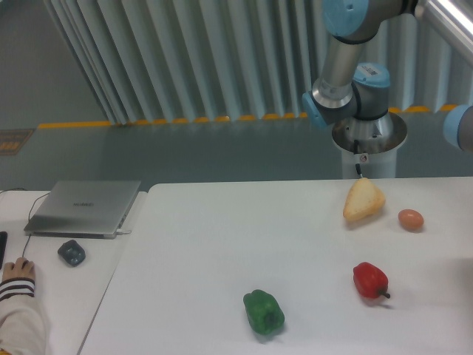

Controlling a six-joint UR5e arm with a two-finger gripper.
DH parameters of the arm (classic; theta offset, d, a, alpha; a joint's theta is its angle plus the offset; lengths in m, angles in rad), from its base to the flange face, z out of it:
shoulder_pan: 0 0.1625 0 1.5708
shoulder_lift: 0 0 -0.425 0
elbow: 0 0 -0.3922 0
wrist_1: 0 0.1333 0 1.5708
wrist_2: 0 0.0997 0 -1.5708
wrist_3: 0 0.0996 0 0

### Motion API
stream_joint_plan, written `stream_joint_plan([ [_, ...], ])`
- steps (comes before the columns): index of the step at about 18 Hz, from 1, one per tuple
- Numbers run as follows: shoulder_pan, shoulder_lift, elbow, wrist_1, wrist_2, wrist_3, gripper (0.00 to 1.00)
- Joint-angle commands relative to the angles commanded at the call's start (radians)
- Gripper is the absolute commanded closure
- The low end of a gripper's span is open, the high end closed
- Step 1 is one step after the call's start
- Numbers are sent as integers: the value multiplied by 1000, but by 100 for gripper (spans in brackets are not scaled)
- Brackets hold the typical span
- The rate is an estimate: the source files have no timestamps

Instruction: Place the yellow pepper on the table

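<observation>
robot lab: arm (347,59), laptop (83,207)
</observation>
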Motion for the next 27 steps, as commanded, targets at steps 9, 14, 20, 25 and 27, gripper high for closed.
stream_joint_plan([
  [9,38,-51,31,12,-52,-2,0],
  [14,34,-72,43,20,-51,-30,0],
  [20,17,-78,31,20,-41,-74,0],
  [25,15,-80,31,21,-40,-86,0],
  [27,15,-81,32,21,-40,-87,0],
])
